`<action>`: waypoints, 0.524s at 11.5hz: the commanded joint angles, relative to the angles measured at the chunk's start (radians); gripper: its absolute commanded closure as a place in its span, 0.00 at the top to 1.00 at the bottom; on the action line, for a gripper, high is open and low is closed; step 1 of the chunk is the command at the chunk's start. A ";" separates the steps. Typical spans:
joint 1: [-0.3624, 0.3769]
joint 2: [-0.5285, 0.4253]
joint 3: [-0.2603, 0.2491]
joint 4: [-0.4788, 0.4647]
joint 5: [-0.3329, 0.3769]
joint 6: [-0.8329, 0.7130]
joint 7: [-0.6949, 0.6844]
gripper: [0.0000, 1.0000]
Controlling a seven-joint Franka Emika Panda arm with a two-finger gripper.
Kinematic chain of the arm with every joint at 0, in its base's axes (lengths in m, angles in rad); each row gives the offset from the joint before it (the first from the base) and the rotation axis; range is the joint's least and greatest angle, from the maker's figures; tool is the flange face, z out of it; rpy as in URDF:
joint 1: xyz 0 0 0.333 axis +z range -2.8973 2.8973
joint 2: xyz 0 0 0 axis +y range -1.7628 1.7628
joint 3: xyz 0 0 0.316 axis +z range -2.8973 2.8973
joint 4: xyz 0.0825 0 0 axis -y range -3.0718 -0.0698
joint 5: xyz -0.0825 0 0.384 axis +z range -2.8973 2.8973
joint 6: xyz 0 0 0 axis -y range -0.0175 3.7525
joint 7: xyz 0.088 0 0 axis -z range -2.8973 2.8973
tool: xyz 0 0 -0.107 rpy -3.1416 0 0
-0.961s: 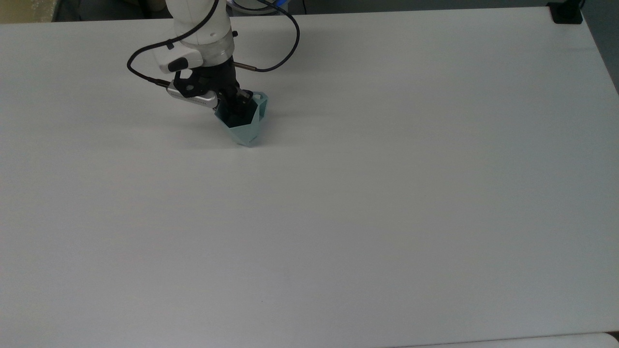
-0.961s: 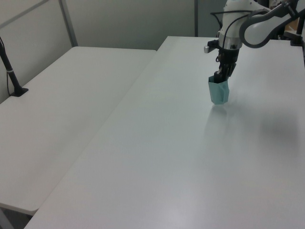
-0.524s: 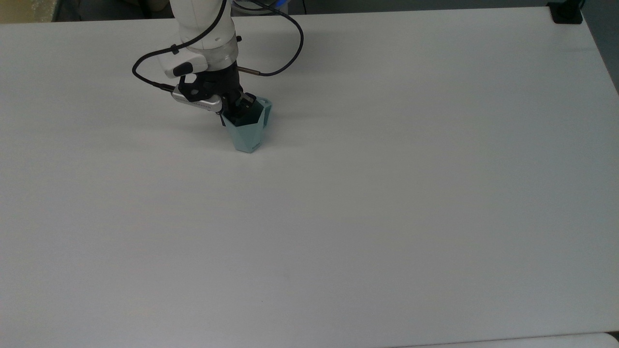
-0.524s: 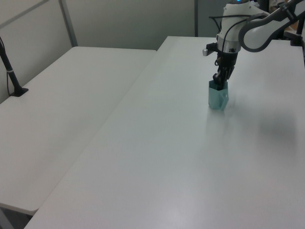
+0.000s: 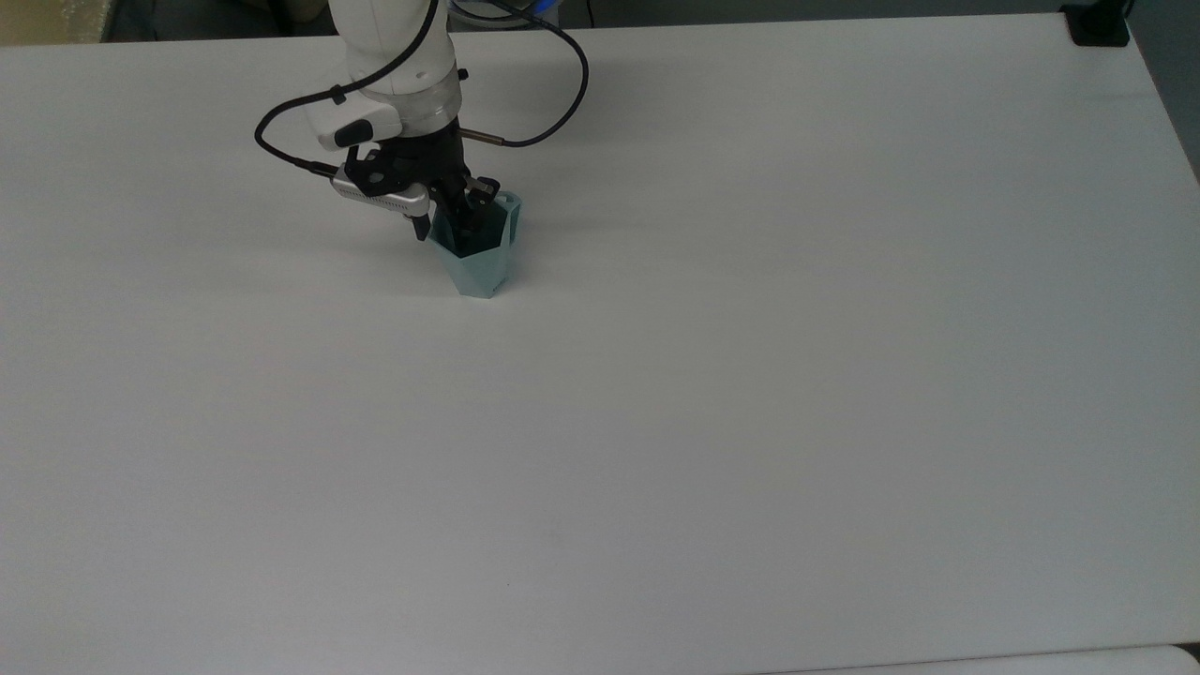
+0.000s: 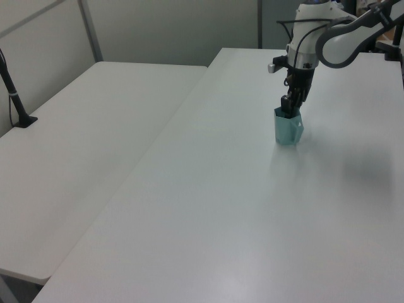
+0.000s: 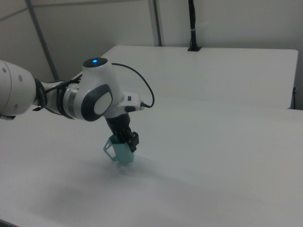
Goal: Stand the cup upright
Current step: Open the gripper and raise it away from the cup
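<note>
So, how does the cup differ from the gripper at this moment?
1. The cup is pale teal; the gripper is black.
2. The cup stands upright on the table, mouth up; the gripper hangs above it, pointing down.
3. The cup is one faceted piece; the gripper ends in two open fingers.
Shared: both are in one spot, the gripper reaching into the cup's mouth.

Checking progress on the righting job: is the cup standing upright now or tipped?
Upright: the cup stands on its narrow base on the table, mouth up, with the pincer at its rim.
</note>
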 commanded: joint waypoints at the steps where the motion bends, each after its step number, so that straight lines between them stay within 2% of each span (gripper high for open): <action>1: 0.008 -0.046 -0.005 0.109 0.021 -0.161 -0.017 1.00; 4: 0.006 -0.060 -0.008 0.336 0.024 -0.340 -0.024 1.00; 5: 0.002 -0.063 -0.010 0.384 0.009 -0.437 -0.077 1.00; 6: -0.009 -0.078 -0.012 0.418 0.009 -0.507 -0.198 1.00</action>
